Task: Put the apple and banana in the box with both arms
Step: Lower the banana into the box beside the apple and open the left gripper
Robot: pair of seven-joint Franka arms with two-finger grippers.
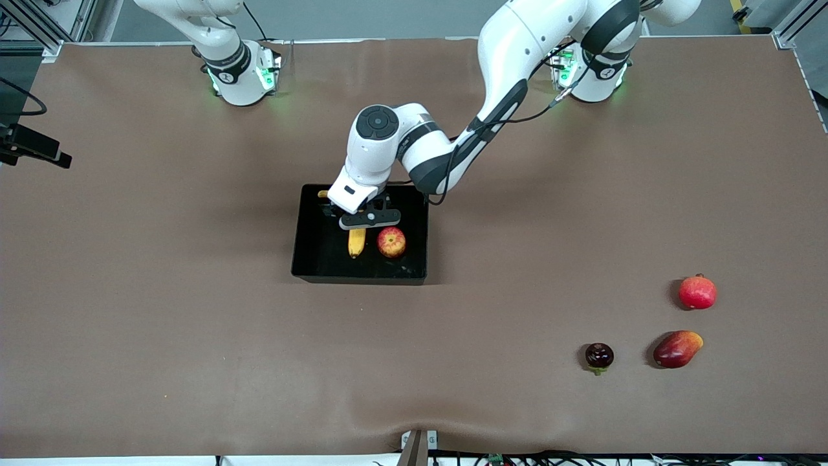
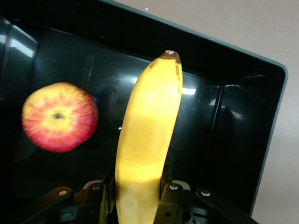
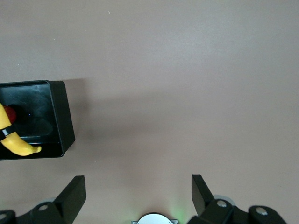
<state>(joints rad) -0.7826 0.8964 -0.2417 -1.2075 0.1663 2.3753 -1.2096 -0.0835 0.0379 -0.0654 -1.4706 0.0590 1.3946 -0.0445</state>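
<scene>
The black box point(image 1: 359, 277) sits mid-table. The apple point(image 1: 391, 242), red with yellow streaks, lies inside it. My left gripper point(image 1: 364, 220) is down in the box, shut on the yellow banana point(image 1: 356, 243), which hangs beside the apple with its free tip pointing toward the front camera. In the left wrist view the banana point(image 2: 149, 135) runs out from between the fingers point(image 2: 174, 198), with the apple point(image 2: 59, 116) beside it and the box wall point(image 2: 243, 121) around both. My right gripper point(image 3: 138, 186) waits open over bare table near its base. The box point(image 3: 65, 116) and the banana point(image 3: 16, 143) show off to one side.
Three other fruits lie toward the left arm's end, nearer the front camera than the box: a plain red round one point(image 1: 697, 292), an oblong red-orange one point(image 1: 676, 349) and a small dark one point(image 1: 599, 356). A black device point(image 1: 32, 145) juts in at the right arm's end.
</scene>
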